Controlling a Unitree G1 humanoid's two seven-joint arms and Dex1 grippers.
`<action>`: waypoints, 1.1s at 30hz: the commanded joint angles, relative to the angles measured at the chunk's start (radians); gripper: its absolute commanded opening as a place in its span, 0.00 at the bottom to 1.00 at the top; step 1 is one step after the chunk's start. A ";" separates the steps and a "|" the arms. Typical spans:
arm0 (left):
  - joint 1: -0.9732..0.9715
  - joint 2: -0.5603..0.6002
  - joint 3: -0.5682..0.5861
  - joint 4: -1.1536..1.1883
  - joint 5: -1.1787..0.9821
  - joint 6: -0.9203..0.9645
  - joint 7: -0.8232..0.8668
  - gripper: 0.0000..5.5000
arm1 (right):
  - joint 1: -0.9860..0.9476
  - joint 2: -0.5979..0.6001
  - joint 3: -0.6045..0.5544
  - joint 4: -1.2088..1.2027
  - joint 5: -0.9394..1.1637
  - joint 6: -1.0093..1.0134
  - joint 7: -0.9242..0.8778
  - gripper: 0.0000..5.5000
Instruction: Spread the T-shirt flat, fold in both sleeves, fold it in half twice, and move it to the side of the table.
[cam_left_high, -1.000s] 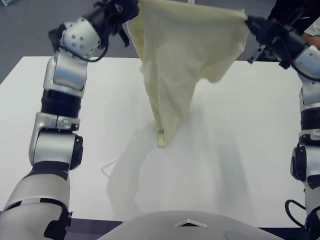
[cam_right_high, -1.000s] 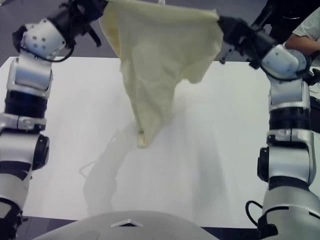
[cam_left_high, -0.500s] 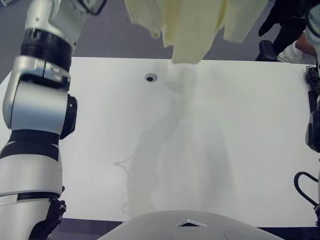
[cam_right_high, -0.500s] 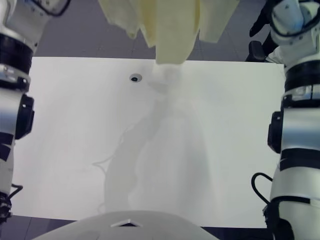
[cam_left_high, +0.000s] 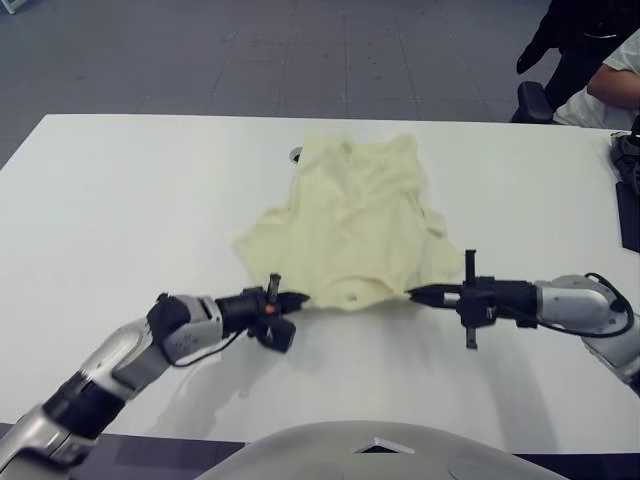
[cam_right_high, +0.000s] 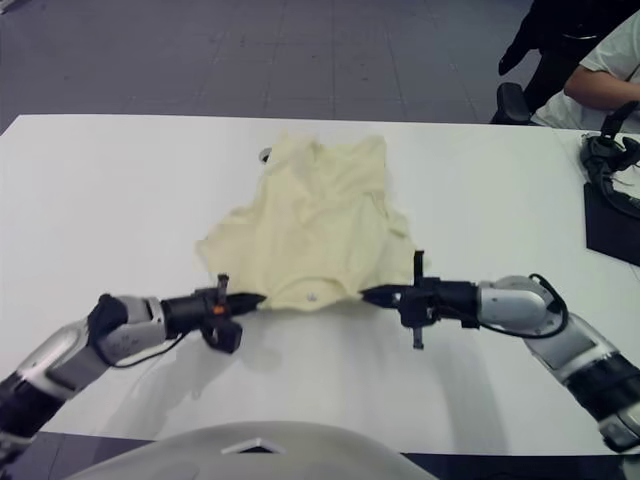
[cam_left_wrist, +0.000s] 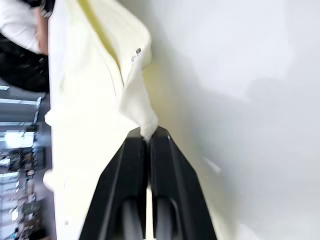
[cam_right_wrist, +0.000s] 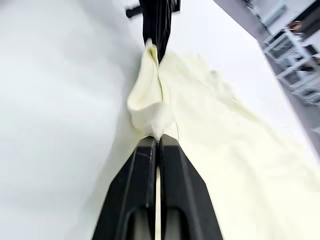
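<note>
The pale yellow T-shirt (cam_left_high: 350, 215) lies crumpled but mostly spread on the white table (cam_left_high: 120, 200), its collar towards me. My left gripper (cam_left_high: 298, 299) lies low on the table at the shirt's near left corner, shut on the shoulder beside the collar. At the near right corner my right gripper (cam_left_high: 412, 294) is likewise shut on the fabric (cam_right_wrist: 155, 131). Both arms stretch in low over the table from either side, fingers pointing at each other.
A small round hole (cam_left_high: 296, 154) in the table shows at the shirt's far left edge. Black equipment (cam_right_high: 612, 190) lies at the table's right edge. A seated person (cam_left_high: 600, 70) is beyond the far right corner. Wide bare table lies left and right.
Both grippers have swung down from high above the table to its surface, and the shirt, which hung in the air, now lies on the table.
</note>
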 joint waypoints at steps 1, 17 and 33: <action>0.209 0.182 0.128 -0.301 -0.034 0.089 -0.173 0.00 | 0.132 -0.179 -0.064 -0.282 0.148 0.169 0.120 0.00; 0.322 0.145 0.190 -0.377 -0.314 0.252 -0.349 0.34 | 0.263 -0.088 -0.325 -0.309 0.289 0.433 0.319 0.41; 0.031 0.020 0.393 -0.078 -0.542 0.304 -0.239 0.84 | 0.173 0.089 -0.329 -0.014 -0.271 0.378 0.260 0.89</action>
